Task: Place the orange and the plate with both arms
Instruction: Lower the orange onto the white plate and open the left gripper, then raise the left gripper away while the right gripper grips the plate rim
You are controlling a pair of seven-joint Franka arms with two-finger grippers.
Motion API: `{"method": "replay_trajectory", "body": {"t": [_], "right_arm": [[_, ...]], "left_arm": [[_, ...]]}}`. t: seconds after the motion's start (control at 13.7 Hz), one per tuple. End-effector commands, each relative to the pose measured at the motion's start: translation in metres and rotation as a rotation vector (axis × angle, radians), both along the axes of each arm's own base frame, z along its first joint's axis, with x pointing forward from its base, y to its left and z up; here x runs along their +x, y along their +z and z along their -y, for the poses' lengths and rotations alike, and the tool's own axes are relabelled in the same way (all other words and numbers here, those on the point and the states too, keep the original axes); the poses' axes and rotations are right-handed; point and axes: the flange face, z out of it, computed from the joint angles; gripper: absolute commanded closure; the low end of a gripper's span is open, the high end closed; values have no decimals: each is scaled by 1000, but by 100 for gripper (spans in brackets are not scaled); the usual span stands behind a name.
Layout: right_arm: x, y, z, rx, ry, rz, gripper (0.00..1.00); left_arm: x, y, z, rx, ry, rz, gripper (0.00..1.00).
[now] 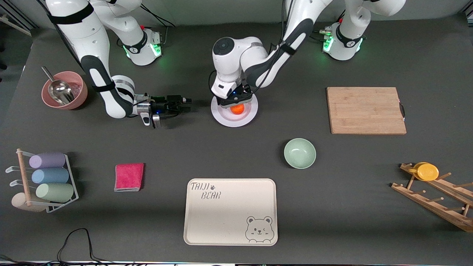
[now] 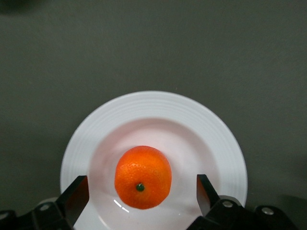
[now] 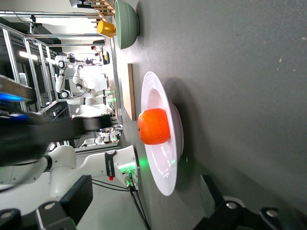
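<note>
The orange [image 1: 237,108] rests in the middle of the pale plate [image 1: 234,120], which lies flat on the dark table, farther from the front camera than the bear tray. My left gripper [image 1: 235,103] hangs just over the plate, open, with a black finger [image 2: 76,195] on each side of the orange [image 2: 143,177] and touching neither it nor the plate's rim [image 2: 158,102]. My right gripper [image 1: 186,104] lies low and level beside the plate toward the right arm's end, open and empty, facing the plate's edge [image 3: 160,175] and the orange [image 3: 153,126].
A pink bowl with a metal scoop [image 1: 64,90] sits near the right arm. A wooden cutting board [image 1: 366,110], a green bowl [image 1: 299,153], the cream bear tray [image 1: 231,211], a pink cloth [image 1: 129,177], a cup rack [image 1: 48,181] and a wooden rack with a yellow cup [image 1: 428,171] lie around.
</note>
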Motion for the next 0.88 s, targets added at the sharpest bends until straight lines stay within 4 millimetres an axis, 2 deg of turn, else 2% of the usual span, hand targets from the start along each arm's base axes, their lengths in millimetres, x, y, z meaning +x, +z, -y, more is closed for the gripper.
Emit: {"method": "replay_trajectory", "body": {"t": [0.0, 0.15, 0.29, 0.51, 0.66, 0.8], "right_arm": [[1, -10, -14, -27, -24, 54, 1], [1, -14, -26, -19, -50, 49, 1], [2, -15, -37, -8, -76, 49, 1], [0, -16, -53, 1, -99, 48, 1], [-2, -18, -63, 8, -106, 58, 1], [-7, -26, -69, 8, -113, 88, 1]], "left_arm": [[11, 70, -28, -3, -35, -41, 0], [30, 99, -56, -3, -47, -72, 0], [65, 131, -103, -8, -48, -95, 0], [123, 193, -212, -50, -49, -133, 0], [145, 226, -279, -56, -31, -113, 0], [161, 249, -336, -51, -9, -92, 0]]}}
